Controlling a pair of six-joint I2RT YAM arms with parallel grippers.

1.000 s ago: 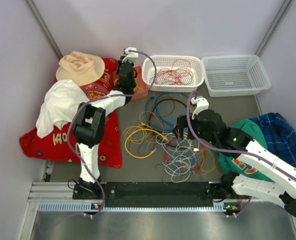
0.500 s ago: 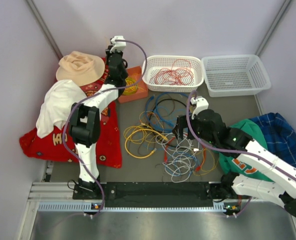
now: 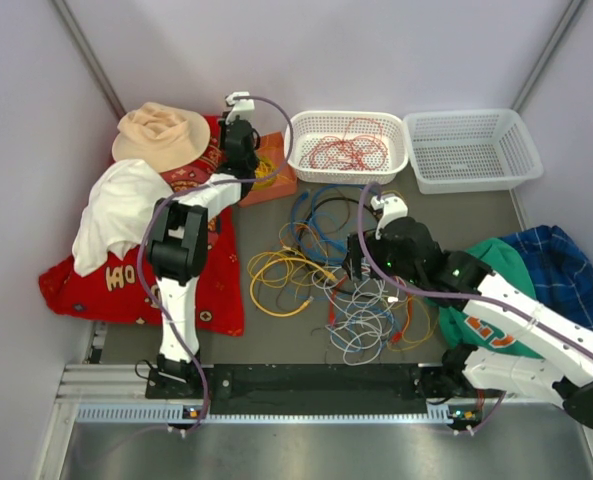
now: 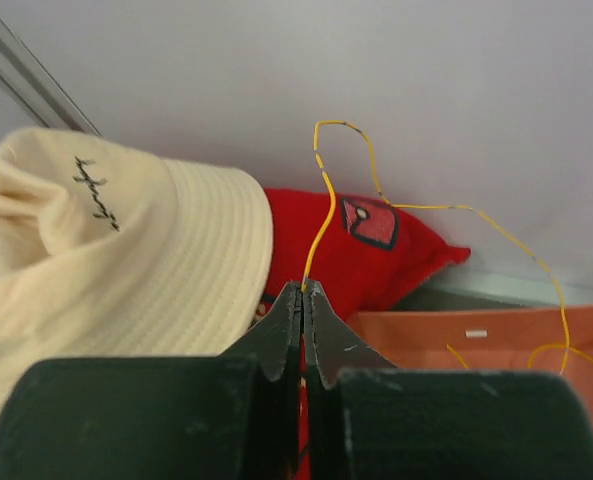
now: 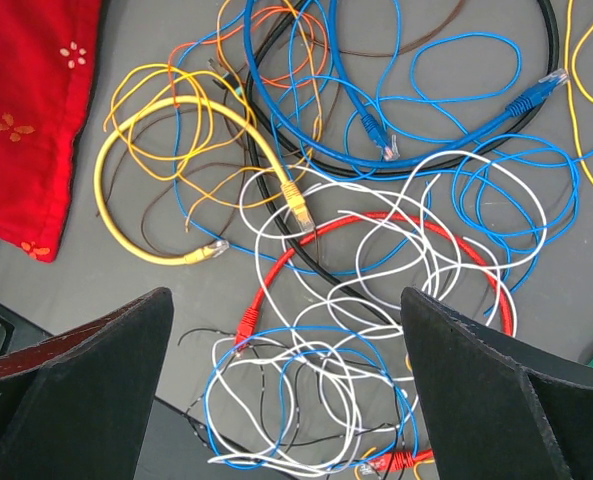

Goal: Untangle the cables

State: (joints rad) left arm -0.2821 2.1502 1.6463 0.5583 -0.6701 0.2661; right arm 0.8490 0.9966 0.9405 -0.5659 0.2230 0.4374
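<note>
Red cushion [image 4: 406, 265]: we find it beyond our left gripper [image 4: 303, 292].
Hat [image 4: 126, 260]: left of that gripper, beside the cushion.
Cables [image 5: 296, 200]: tangled heap directly beneath our right gripper [image 5: 286, 300], whose jaws stand wide apart, holding nothing.
Orange box [image 4: 456, 340]: right of the left gripper.
Yellow wire [image 4: 328, 205]: we note it pinched between the left gripper's closed jaws, rising from the tips.

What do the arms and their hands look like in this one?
The left arm and right arm have white links with black joints; a lavender hose loops along each. The left hand and right hand have black, wedge-shaped fingers; a white camera housing sits on each wrist.
</note>
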